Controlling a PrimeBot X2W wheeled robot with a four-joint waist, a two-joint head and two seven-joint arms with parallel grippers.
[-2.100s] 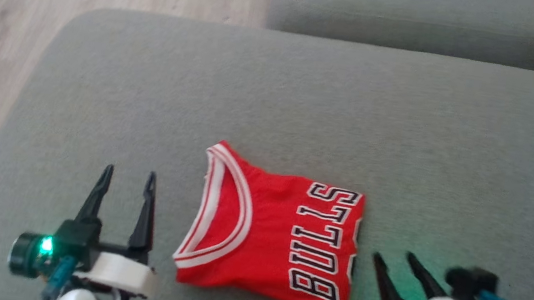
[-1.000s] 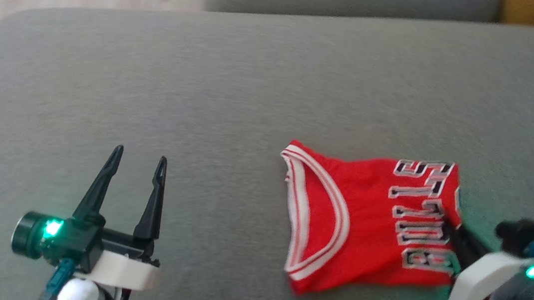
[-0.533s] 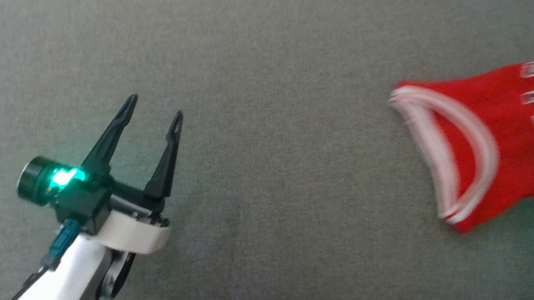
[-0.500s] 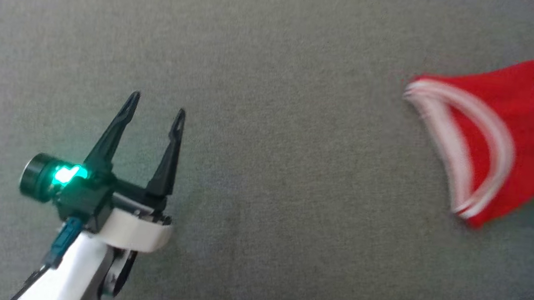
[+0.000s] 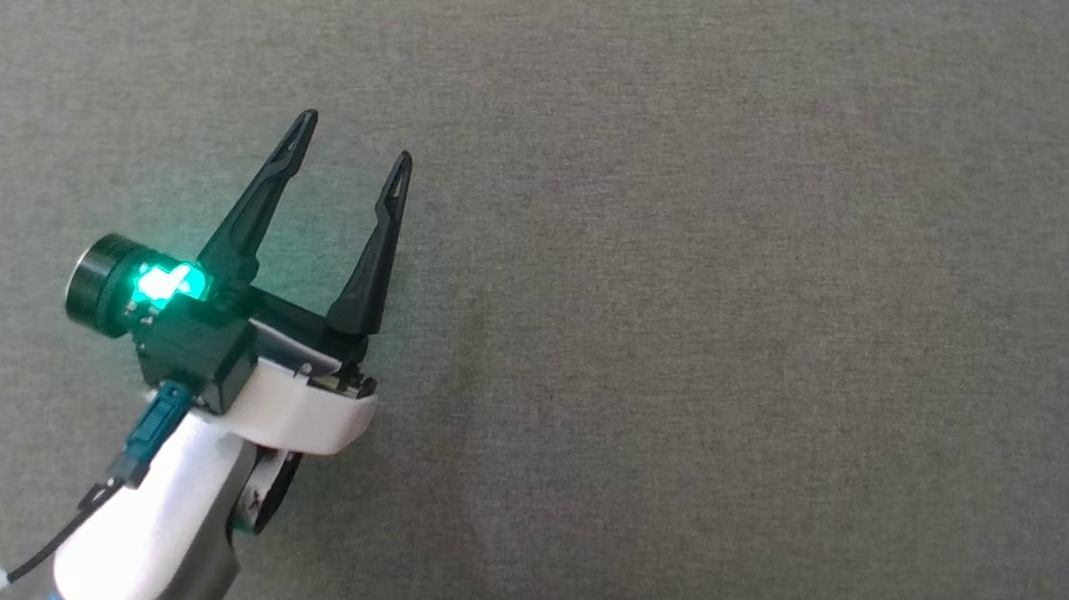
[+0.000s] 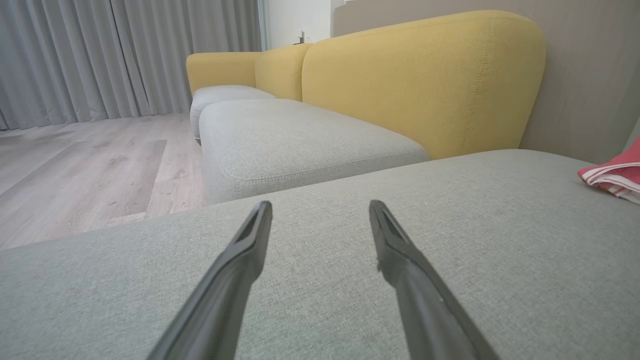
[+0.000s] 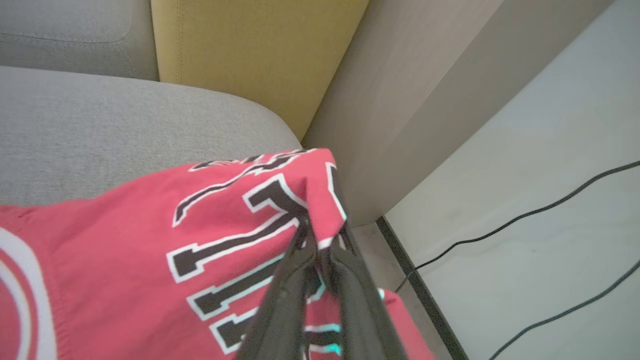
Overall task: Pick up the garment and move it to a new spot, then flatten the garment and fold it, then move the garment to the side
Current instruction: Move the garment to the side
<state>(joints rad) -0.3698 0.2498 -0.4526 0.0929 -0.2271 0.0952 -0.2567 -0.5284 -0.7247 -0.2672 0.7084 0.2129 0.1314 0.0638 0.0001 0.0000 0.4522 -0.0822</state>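
Pinching the red jersey (image 7: 150, 240) by its lettered edge, the right gripper (image 7: 320, 232) holds it at the right end of the sofa seat (image 5: 700, 259), probably to park it aside, while the left gripper (image 5: 350, 153) hangs spread and empty, well apart.

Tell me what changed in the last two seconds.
The right gripper closed on the red jersey at its lettered edge and pulled it rightward across the grey cushion toward the wall. The head view shifted too. The left gripper stayed open and empty.
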